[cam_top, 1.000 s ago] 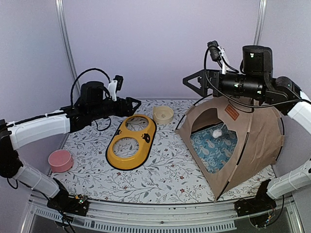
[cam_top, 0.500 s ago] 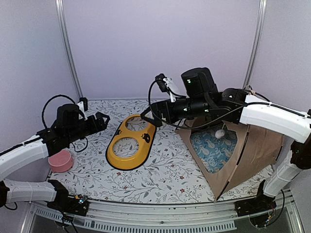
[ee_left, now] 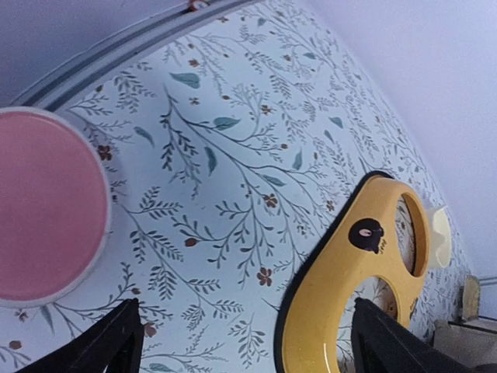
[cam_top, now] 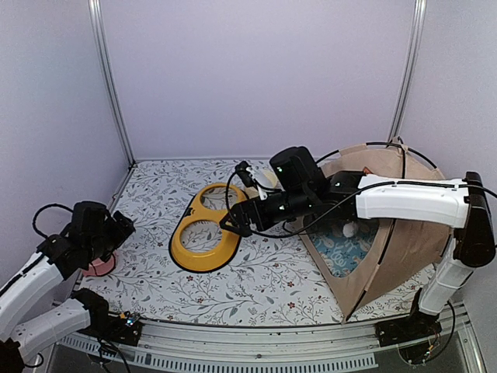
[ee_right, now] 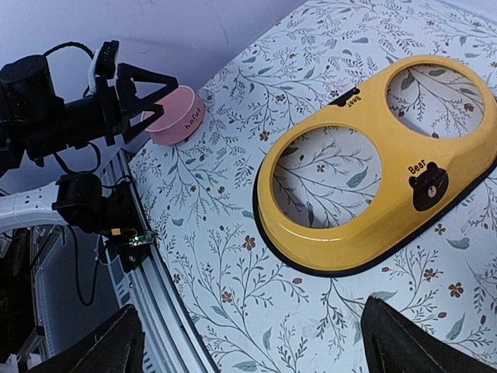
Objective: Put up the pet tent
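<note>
The pet tent (cam_top: 411,233) stands at the right of the table. It is beige fabric with thin black crossing poles, and its opening faces left. A white pom-pom (cam_top: 349,229) hangs in the opening over a light blue mat (cam_top: 349,252) inside. My right gripper (cam_top: 231,221) is open and empty. It reaches left, away from the tent, well above the table by the yellow tray (cam_top: 210,233). In the right wrist view the right gripper (ee_right: 256,357) has its jaws wide apart. My left gripper (cam_top: 119,227) is open and empty at the near left, and the left wrist view shows it (ee_left: 245,350) beside the pink bowl.
The yellow two-hole tray (ee_right: 373,179) lies mid-table and also shows in the left wrist view (ee_left: 365,287). A pink bowl (cam_top: 97,264) sits near the left gripper and shows in both wrist views (ee_left: 46,206) (ee_right: 175,116). A cream bowl (ee_left: 440,233) stands behind the tray. The table's metal front rail (cam_top: 256,342) runs along the near side.
My right arm has swung from above the tent, left and down, to beside the yellow tray. My left arm has pulled back and down to the near left by the pink bowl.
</note>
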You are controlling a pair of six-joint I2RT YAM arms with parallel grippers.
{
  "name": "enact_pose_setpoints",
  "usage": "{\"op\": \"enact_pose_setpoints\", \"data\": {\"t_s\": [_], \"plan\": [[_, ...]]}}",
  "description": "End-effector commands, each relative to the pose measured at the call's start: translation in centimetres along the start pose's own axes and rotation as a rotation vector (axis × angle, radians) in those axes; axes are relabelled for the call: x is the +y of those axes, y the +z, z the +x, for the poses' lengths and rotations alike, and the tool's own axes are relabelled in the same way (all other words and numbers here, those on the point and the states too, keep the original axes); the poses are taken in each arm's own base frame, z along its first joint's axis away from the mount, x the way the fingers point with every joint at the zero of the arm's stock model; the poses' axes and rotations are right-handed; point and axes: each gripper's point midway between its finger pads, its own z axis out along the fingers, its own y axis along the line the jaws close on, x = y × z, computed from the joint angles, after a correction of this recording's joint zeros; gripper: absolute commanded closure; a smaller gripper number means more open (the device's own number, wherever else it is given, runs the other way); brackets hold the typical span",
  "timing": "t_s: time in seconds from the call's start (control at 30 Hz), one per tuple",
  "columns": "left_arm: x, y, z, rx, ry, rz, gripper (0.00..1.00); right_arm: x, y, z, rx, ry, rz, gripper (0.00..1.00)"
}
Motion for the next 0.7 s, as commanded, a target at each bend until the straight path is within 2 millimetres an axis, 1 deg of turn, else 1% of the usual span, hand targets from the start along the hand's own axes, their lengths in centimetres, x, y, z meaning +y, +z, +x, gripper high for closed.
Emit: {"op": "enact_pose_setpoints", "data": {"t_s": [0.0,0.17,0.2,0.27,0.3,0.47,0.67], "plan": [[5.8,-0.7,0.3,-0.008,-0.141,-0.228,0.07,-0.2,1.3,1.5,0.012,0.02,-0.052,0.01],[9.2,-1.3,1.0,0.014,-0.243,-0.388,0.05,-1.2,1.9,2.9,0.028,0.063,-0.099,0.01],[9.8,-1.4,1.2,0.018,-0.263,-0.417,0.05,-1.4,1.9,2.9,0.028,0.073,-0.11,0.01],[10.7,-1.5,1.5,0.024,-0.291,-0.467,0.05,-2.0,2.1,3.9,0.045,0.093,-0.117,0.01],[11.2,-1.6,1.6,0.024,-0.303,-0.492,0.05,-2.2,2.2,3.9,0.046,0.099,-0.12,0.01],[12.6,-2.0,1.0,-0.024,-0.363,-0.546,0.04,-3.3,2.1,4.8,0.058,0.114,-0.125,0.01],[14.2,-1.0,-0.2,-0.076,-0.408,-0.563,0.01,-4.1,1.6,5.2,0.06,0.125,-0.131,0.01]]}}
